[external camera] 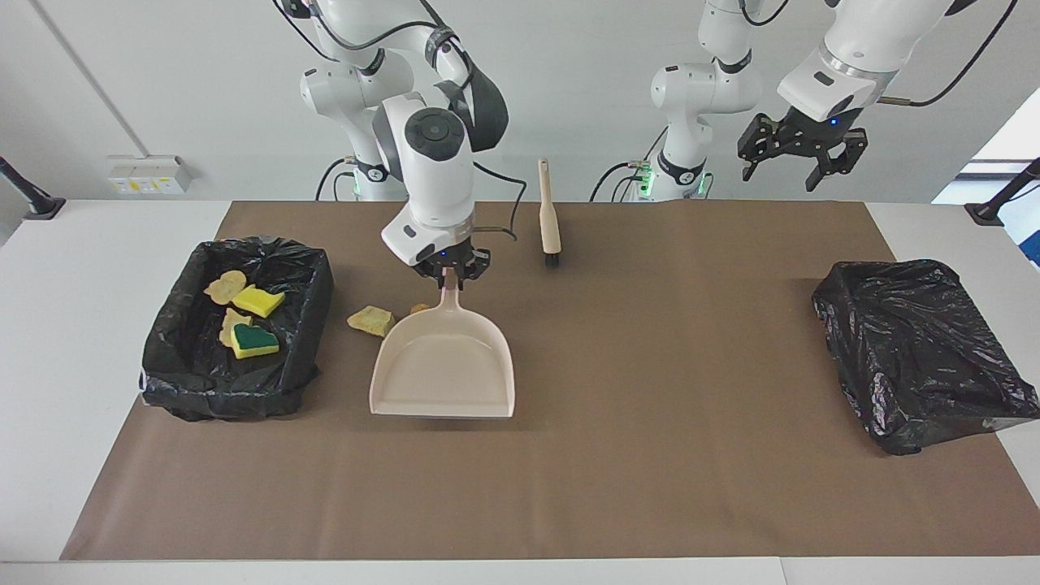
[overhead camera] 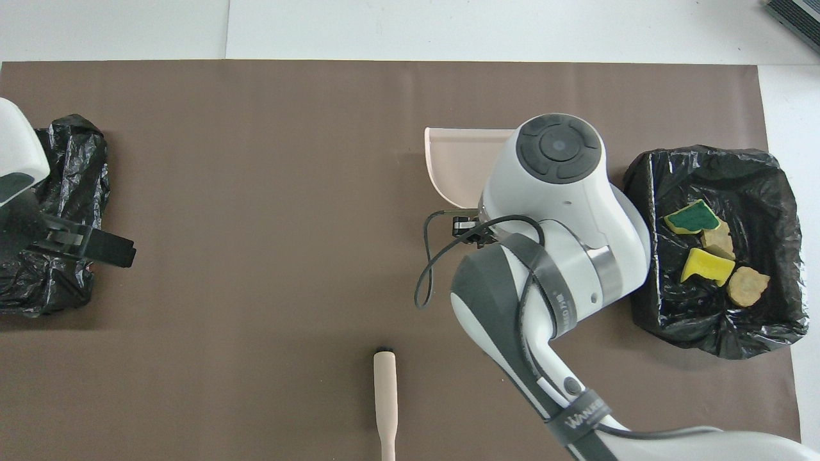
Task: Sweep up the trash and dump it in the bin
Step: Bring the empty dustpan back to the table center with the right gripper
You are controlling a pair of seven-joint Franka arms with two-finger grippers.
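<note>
Dustpan (external camera: 443, 366) gripped by its handle in right gripper (external camera: 448, 275), fingers shut on it, low over mat beside three trash scraps (external camera: 372, 320). Four more scraps in black-lined bin (external camera: 305, 268) at right arm's end. Left gripper (external camera: 800, 158) waiting aloft, fingers spread wide, holding nothing. Brush (external camera: 549, 215) lying near robots.

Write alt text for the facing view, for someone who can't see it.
The right hand holds a pink dustpan by its handle above brown paper, beside loose scraps; four scraps lie in a black-lined bin. The left hand waits open, raised.
</note>
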